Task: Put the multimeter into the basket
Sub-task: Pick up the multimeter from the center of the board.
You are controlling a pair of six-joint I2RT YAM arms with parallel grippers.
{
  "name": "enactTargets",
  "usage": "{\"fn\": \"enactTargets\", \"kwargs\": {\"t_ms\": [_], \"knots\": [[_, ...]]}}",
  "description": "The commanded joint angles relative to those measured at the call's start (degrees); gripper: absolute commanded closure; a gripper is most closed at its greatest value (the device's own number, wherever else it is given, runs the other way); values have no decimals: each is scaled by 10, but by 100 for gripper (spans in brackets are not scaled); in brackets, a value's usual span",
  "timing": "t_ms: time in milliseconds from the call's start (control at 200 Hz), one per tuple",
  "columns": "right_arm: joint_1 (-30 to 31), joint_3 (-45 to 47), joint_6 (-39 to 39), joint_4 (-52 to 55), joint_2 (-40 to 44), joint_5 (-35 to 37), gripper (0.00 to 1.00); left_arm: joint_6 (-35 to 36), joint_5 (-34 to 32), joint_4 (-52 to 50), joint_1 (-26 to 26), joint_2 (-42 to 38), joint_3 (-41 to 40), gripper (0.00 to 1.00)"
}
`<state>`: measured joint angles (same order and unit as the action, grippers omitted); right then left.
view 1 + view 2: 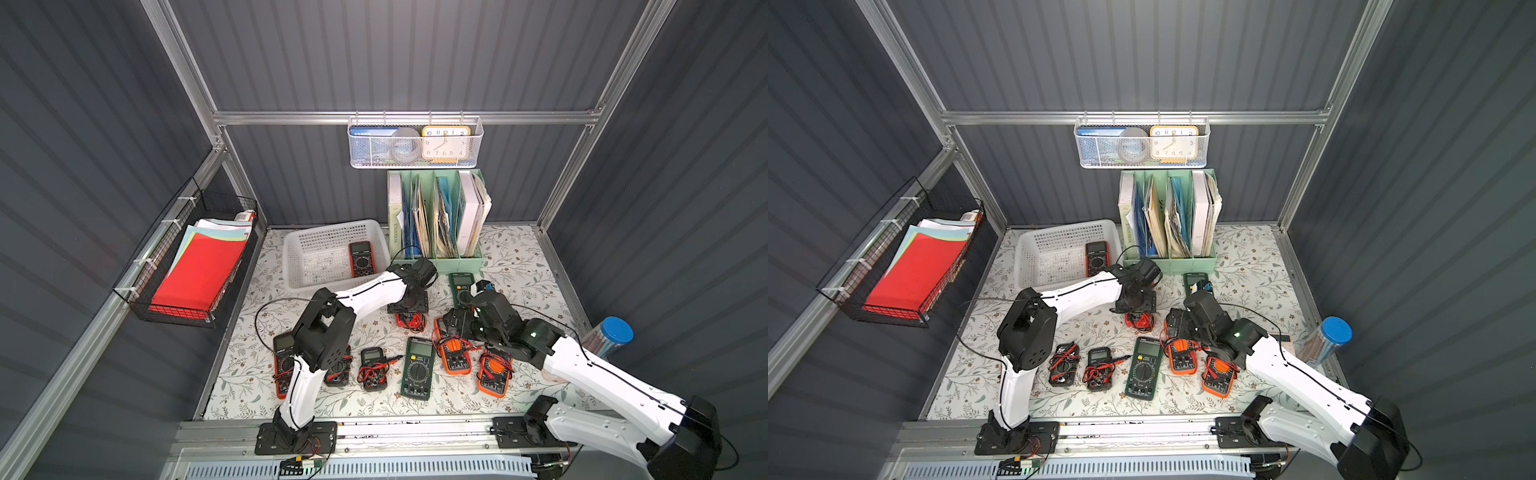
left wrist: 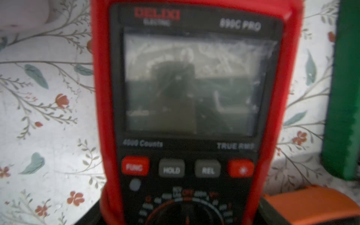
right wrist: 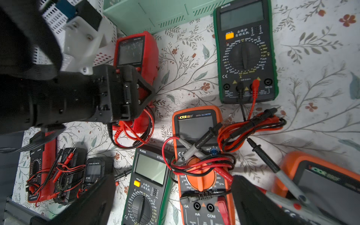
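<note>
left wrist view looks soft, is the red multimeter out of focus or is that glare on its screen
Left wrist view: the red-cased multimeter fills the frame, softly out of focus, button labels legible; its grey screen shows a dim reflection and pale streaks, no blown-out glare. Right wrist view: the same meter looks sharper, while the right gripper's fingers blur dark.

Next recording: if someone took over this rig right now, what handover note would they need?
Left end effector: shut on the red multimeter, near the basket but not yet over it.
Right end effector: open, empty, above an orange multimeter.
Done: one multimeter lies in the basket.
Left: carry the red multimeter into the basket and release; several other meters lie on the table.
</note>
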<state>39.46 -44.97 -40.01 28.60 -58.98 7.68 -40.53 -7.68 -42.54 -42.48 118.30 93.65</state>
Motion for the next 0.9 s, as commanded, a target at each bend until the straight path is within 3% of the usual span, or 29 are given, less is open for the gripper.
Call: {"fn": "enactTargets", "kwargs": {"t_ms": [0, 275, 520, 895], "knots": [[-2, -9, -1, 8, 1, -3, 1, 13, -12, -14, -4, -78, 6, 79], [-1, -40, 1, -11, -23, -39, 1, 35, -35, -61, 10, -139, 47, 82], [13, -102, 5, -12, -84, -72, 1, 80, -34, -100, 115, -134, 109, 87], [60, -134, 0, -22, -137, -68, 1, 149, -31, -147, 238, -37, 233, 86]]}}
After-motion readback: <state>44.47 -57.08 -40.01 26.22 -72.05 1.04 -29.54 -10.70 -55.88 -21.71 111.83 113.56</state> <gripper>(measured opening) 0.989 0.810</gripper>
